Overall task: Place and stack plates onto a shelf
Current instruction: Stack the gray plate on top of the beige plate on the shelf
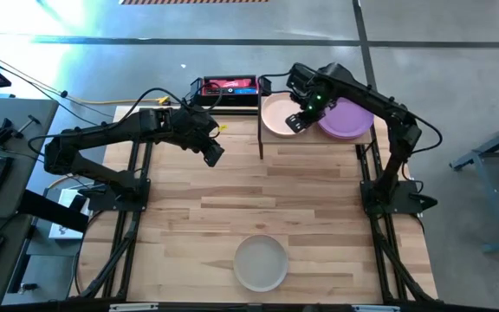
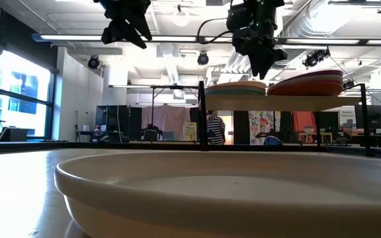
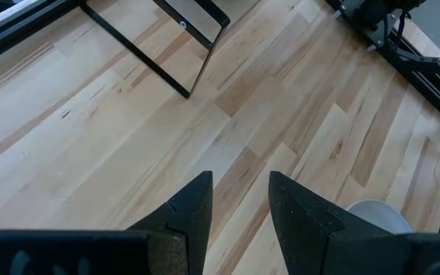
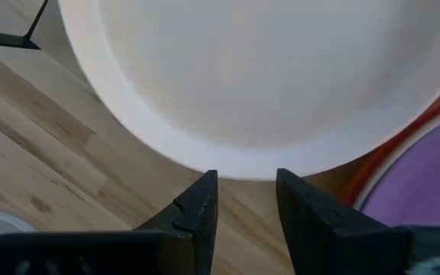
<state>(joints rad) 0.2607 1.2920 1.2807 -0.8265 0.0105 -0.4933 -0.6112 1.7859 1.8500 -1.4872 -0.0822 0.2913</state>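
Observation:
The shelf [image 1: 312, 139] stands at the table's far side and bears two stacks of plates. A peach plate [image 1: 275, 113] tops the left stack and a purple plate [image 1: 349, 120] tops the right stack, with an orange-red rim [image 4: 380, 162] under it. My right gripper [image 1: 298, 121] is open just above the peach plate's near rim [image 4: 243, 169], touching nothing. A pale grey plate [image 1: 261, 263] lies flat on the table near the front edge. My left gripper [image 1: 213, 154] is open and empty, high over the table left of the shelf.
The shelf's left black frame post stands between my two grippers. A red and black box [image 1: 228, 87] lies behind the table's far edge. Bare wooden tabletop [image 1: 232, 199] stretches between the shelf and the grey plate. People show far off in the room [image 2: 213, 129].

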